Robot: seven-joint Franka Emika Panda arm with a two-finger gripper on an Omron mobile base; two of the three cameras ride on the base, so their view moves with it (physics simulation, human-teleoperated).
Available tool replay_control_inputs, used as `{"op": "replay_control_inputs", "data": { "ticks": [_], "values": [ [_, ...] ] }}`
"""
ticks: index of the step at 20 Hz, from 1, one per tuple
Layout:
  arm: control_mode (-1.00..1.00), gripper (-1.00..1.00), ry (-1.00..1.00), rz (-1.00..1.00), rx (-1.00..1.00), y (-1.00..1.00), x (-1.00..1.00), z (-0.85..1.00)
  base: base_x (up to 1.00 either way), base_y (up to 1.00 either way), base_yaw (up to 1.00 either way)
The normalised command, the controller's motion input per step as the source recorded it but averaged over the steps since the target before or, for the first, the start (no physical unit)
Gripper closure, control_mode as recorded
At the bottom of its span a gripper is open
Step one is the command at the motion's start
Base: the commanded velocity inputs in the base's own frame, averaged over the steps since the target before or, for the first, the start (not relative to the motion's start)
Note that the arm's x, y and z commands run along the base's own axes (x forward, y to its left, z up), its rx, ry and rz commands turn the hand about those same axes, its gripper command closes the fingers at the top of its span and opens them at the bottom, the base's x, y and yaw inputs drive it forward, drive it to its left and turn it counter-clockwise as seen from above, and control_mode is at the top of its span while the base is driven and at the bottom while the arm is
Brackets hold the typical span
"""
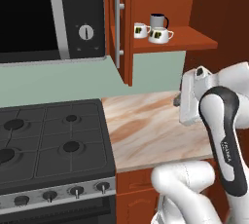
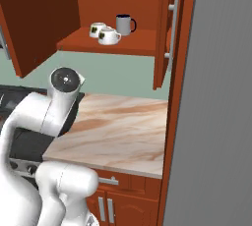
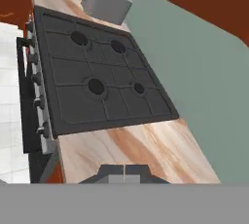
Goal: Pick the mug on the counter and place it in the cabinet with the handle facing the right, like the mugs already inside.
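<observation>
While veined marble counter (image 1: 151, 125) lies flat, squat mug (image 1: 160, 35) sits shelved.

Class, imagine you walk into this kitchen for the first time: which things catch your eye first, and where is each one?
Three mugs cluster on the shelf of the open red-brown cabinet, up on the wall. Below it the marbled counter lies beside a black stove, with a microwave hanging above the burners. The white arm's shut gripper hovers over the counter.
</observation>
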Motion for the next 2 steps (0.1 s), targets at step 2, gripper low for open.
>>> {"op": "replay_control_inputs", "data": {
  "ticks": [2],
  "values": [
    [-1.0,1.0,0.0,-0.11,0.03,-0.49,-0.81,-0.27,0.0,0.0,0.0]
  ]
}}
